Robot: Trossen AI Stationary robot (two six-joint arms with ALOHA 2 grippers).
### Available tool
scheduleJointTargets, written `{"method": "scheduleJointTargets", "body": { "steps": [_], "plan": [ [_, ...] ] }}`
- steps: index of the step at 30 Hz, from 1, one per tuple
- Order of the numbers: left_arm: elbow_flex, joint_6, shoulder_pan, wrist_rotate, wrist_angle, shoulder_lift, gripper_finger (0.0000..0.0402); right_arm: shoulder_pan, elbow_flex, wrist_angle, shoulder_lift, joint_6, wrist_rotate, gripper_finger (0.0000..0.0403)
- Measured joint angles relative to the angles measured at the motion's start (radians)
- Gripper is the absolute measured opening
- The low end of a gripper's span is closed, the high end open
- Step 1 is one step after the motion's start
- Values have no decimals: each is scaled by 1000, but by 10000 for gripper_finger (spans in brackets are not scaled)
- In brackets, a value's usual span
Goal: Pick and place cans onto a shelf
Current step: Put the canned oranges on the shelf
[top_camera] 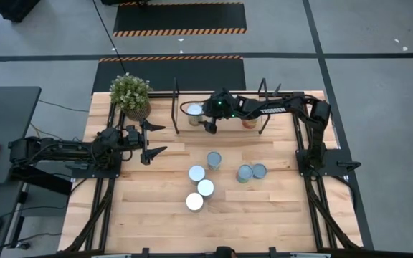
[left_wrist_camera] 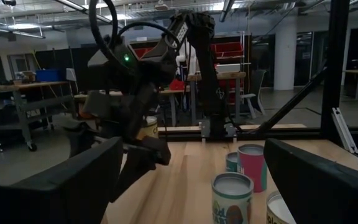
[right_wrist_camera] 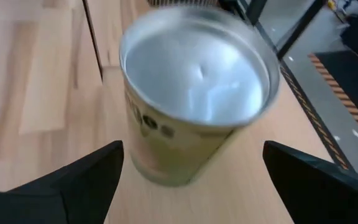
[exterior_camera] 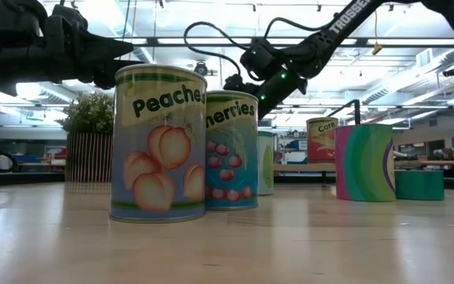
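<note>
The right gripper (top_camera: 208,127), jaws wide apart beside a can (top_camera: 194,112) on the shelf (top_camera: 228,123), has probably let go and should fetch another.

Readable text from here, low view mostly: nearest can (exterior_camera: 158,142) says "Peaches" on its label, with peach pictures under it. Can just behind it at 3 o'clock (exterior_camera: 231,150) shows "herries", first letter hidden by the peach can, so I read it as partly covered. Small red-and-yellow can further back (exterior_camera: 321,140) reads "Corn". Right arm's link (exterior_camera: 345,17) carries white lettering "TROSSE", cut off. Lettering on that arm in the high view: "TROSSEN".
</note>
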Motion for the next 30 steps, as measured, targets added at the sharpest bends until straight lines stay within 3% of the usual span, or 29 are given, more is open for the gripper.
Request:
{"method": "scheduleJointTargets", "body": {
  "steps": [6,15,21,26,30],
  "plan": [
    [0,-4,0,-1,0,0,396,12,0,-17,0,0,98,391],
    [0,-6,0,-2,2,0,396,4,1,145,13,14,194,382],
    [0,-3,0,-2,2,0,396,60,5,100,6,27,206,377],
    [0,-4,0,-2,1,0,396,134,140,-83,10,0,298,375],
    [0,-5,0,-6,1,0,396,190,255,-174,26,-100,443,374]
  ]
}}
